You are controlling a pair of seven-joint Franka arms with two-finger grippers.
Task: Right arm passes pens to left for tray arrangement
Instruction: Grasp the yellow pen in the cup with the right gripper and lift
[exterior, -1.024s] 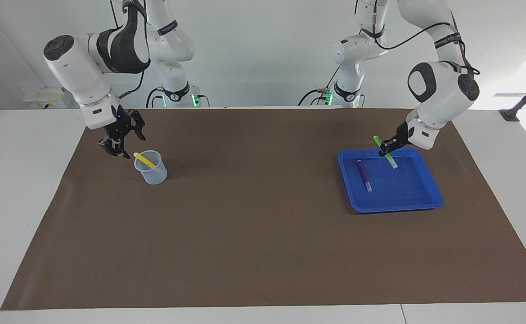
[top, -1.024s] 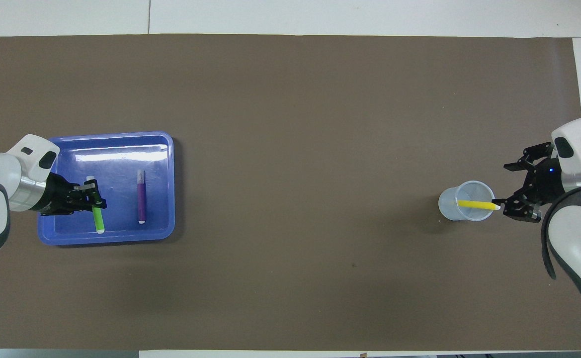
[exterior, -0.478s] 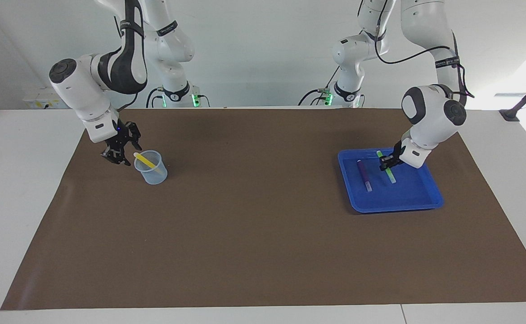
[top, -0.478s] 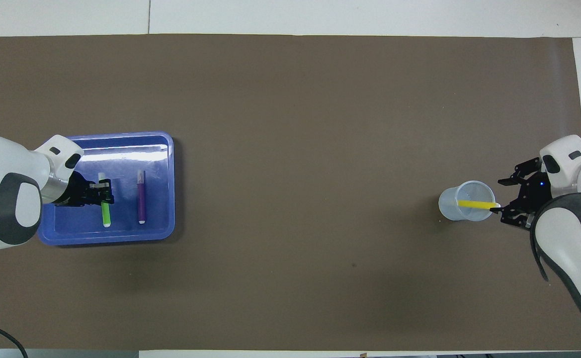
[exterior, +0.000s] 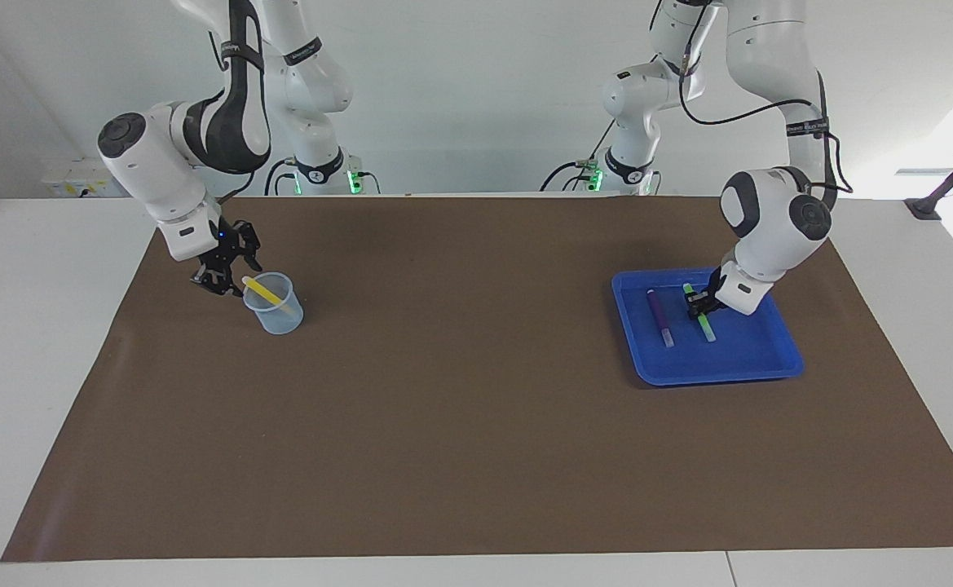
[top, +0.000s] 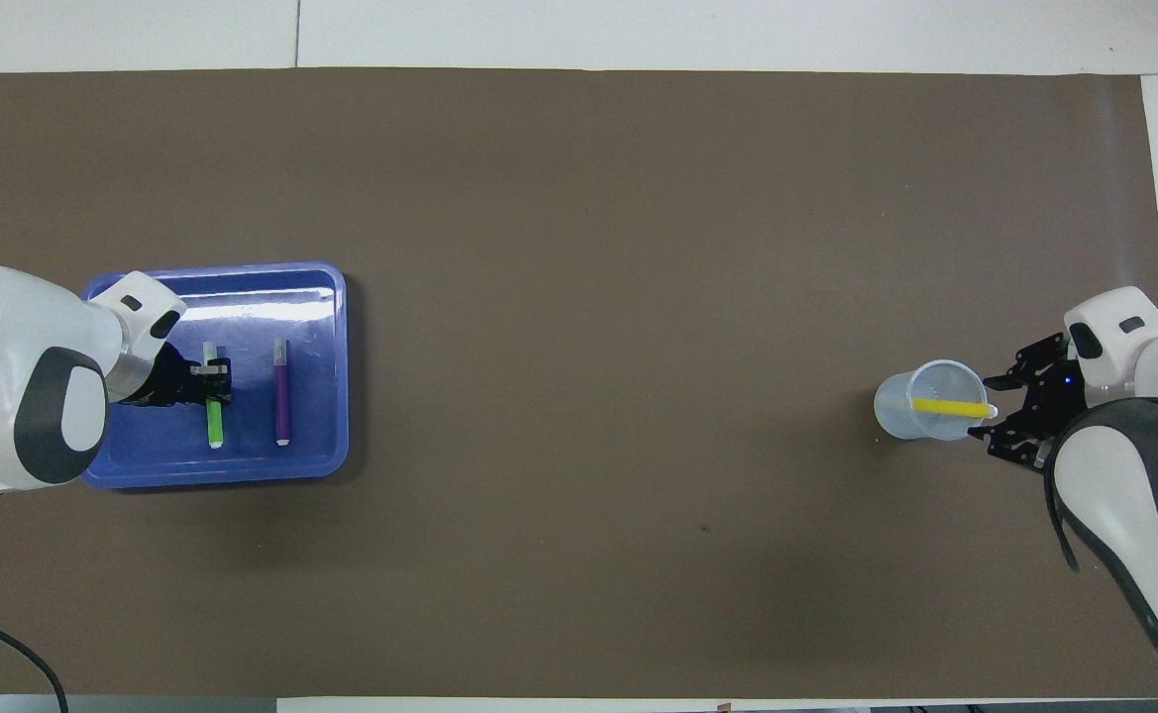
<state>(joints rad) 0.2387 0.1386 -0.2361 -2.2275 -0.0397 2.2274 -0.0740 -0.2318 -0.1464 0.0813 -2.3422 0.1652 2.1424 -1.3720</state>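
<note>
The blue tray [exterior: 721,377] lies toward the left arm's end of the table. The purple pen [exterior: 660,318] lies flat in it. My left gripper [exterior: 698,303] is shut on the green pen [exterior: 704,326] and holds it low in the tray, beside the purple pen and parallel to it. In the overhead view the left gripper [top: 210,383] grips the green pen [top: 213,424] near its middle, next to the purple pen [top: 282,392]. My right gripper [exterior: 227,275] is open beside the pale end of the yellow pen [exterior: 264,291], which leans in a cup.
A small translucent pale-blue cup [exterior: 279,316] stands toward the right arm's end of the table and holds the yellow pen [top: 947,406]. A brown mat [exterior: 460,391] covers the table between cup and tray.
My left gripper has come down with the green pen from above the tray's rim to low inside the tray beside the purple pen. My right gripper has lowered and edged closer to the yellow pen's end.
</note>
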